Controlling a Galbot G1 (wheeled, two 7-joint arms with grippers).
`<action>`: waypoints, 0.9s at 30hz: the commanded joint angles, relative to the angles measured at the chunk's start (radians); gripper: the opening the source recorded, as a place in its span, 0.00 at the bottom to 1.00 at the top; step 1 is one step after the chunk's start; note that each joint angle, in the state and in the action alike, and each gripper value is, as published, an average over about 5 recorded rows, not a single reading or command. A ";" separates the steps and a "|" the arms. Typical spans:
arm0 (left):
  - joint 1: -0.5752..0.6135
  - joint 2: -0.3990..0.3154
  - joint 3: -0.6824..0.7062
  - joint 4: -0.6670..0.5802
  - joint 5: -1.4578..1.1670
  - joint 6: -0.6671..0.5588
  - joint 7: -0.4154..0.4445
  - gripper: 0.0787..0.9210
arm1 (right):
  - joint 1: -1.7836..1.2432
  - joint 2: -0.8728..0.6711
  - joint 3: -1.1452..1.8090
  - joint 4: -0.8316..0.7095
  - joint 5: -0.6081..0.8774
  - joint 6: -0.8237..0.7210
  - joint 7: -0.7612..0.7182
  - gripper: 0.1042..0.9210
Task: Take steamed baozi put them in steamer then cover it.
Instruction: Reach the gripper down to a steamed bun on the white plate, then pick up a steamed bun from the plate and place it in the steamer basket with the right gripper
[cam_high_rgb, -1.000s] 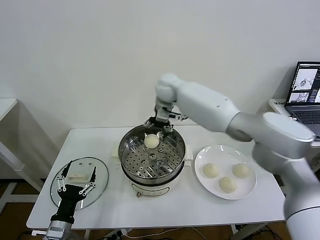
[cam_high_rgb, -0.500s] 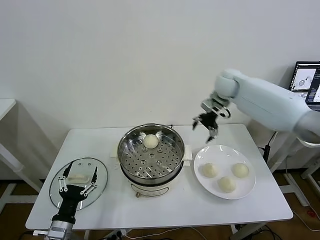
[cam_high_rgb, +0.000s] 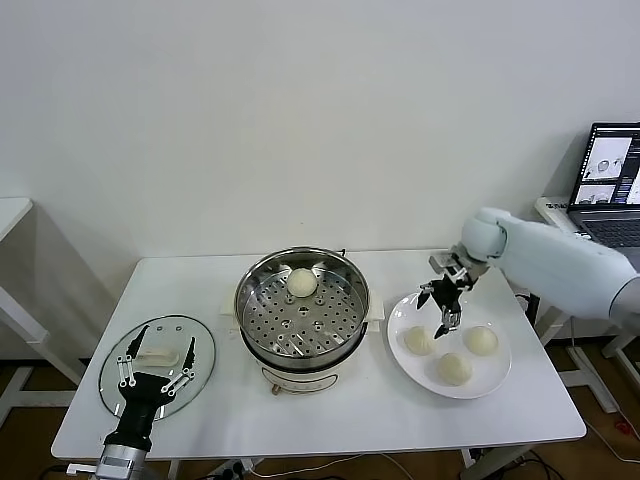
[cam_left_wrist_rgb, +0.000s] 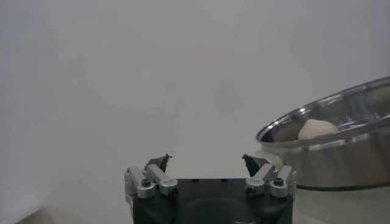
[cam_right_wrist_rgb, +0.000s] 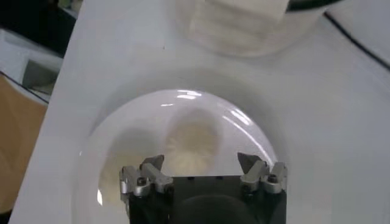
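Observation:
The steamer (cam_high_rgb: 300, 335) stands mid-table with one steamed baozi (cam_high_rgb: 302, 282) on its perforated tray. Three more baozi (cam_high_rgb: 454, 368) lie on a white plate (cam_high_rgb: 400, 315) to its right. My right gripper (cam_high_rgb: 438, 310) hangs open just above the plate's left baozi (cam_high_rgb: 417, 341); in the right wrist view that baozi (cam_right_wrist_rgb: 194, 139) sits ahead of the open gripper (cam_right_wrist_rgb: 201, 163). The cover (cam_high_rgb: 205, 365), a glass lid, lies at the table's left. My left gripper (cam_high_rgb: 160, 345) is open over the cover and holds nothing (cam_left_wrist_rgb: 206, 162).
A laptop (cam_high_rgb: 610, 185) stands on a side table at the far right. The steamer's side (cam_left_wrist_rgb: 329, 152) with its baozi (cam_left_wrist_rgb: 317, 129) shows in the left wrist view. White wall behind the table.
My right arm has swung from the steamer's far rim over to the plate and come down, empty. The baozi stays in the steamer. The left arm has barely moved.

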 joint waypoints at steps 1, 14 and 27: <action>0.004 0.000 -0.003 0.002 0.001 -0.005 0.000 0.88 | -0.085 0.033 0.007 -0.036 -0.004 -0.043 0.077 0.88; 0.004 -0.002 -0.004 0.006 0.000 -0.010 0.000 0.88 | -0.096 0.041 0.019 -0.041 -0.034 -0.043 0.091 0.82; -0.008 0.001 -0.002 0.009 -0.001 -0.006 -0.001 0.88 | 0.088 0.012 0.005 0.019 -0.044 -0.024 -0.032 0.65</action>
